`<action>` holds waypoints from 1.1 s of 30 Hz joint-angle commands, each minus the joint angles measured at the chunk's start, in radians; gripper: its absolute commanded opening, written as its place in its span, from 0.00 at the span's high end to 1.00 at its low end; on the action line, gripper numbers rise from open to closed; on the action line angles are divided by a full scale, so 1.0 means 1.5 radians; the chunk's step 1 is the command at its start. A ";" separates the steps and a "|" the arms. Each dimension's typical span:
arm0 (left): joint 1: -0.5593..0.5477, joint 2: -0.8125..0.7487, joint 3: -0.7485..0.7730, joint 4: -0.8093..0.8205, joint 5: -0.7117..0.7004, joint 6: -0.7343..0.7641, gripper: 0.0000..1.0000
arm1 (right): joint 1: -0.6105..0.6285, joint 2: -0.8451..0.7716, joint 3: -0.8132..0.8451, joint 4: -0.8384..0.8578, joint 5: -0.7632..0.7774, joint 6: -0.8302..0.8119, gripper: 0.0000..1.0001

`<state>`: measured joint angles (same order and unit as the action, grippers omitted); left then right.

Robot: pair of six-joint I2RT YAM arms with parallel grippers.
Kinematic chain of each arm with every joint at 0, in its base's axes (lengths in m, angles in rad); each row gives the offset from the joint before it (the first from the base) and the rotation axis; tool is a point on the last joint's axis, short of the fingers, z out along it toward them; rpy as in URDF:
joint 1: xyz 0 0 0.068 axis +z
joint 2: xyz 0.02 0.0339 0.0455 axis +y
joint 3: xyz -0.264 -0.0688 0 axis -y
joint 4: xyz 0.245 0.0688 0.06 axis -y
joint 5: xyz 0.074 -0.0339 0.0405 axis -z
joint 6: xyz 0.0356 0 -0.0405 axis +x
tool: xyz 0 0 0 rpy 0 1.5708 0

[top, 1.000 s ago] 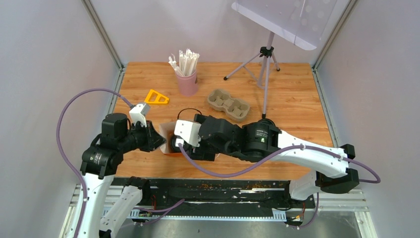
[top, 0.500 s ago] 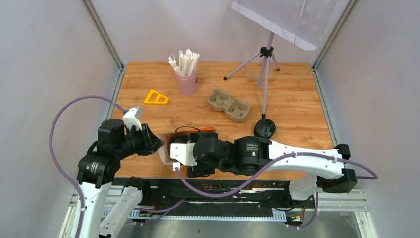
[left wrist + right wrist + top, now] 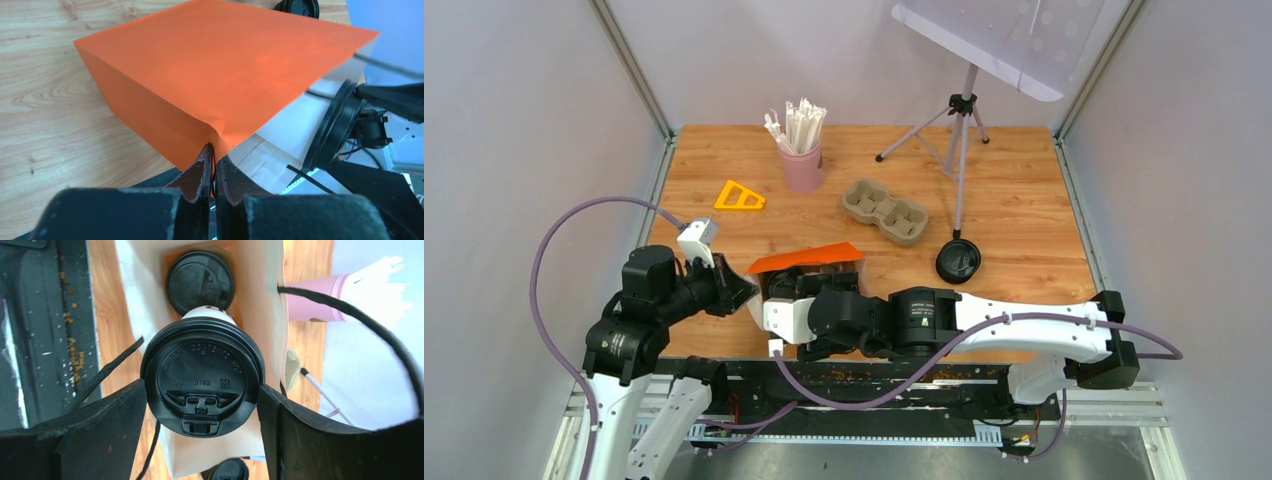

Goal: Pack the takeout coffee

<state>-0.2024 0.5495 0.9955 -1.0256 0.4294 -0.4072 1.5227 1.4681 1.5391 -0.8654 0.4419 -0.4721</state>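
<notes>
Left gripper (image 3: 214,167) pinches orange bag (image 3: 215,75) rim; right gripper (image 3: 202,405) clamps whitish cup (image 3: 202,371). Insert level, stopping short of second cup (image 3: 199,281) at 12 o'clock.

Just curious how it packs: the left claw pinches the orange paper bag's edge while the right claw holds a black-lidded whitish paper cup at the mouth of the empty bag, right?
Not quite: the orange paper bag is not empty. The right wrist view shows another black-lidded cup inside it, beyond the whitish paper cup in the right gripper. The rest is right.
</notes>
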 commanded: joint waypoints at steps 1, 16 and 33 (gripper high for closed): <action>0.000 0.011 -0.002 0.040 0.050 0.057 0.91 | -0.017 -0.009 0.014 0.079 0.039 -0.075 0.30; 0.000 0.031 0.006 0.029 0.044 0.096 0.91 | -0.046 -0.030 -0.060 0.067 -0.011 -0.208 0.30; -0.001 0.067 0.052 -0.039 -0.041 0.079 0.66 | -0.020 0.051 0.043 0.029 -0.048 -0.164 0.30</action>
<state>-0.2024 0.6334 1.0100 -1.0229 0.4377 -0.2832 1.4666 1.5211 1.5459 -0.8200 0.3843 -0.7544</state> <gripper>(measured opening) 0.237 0.763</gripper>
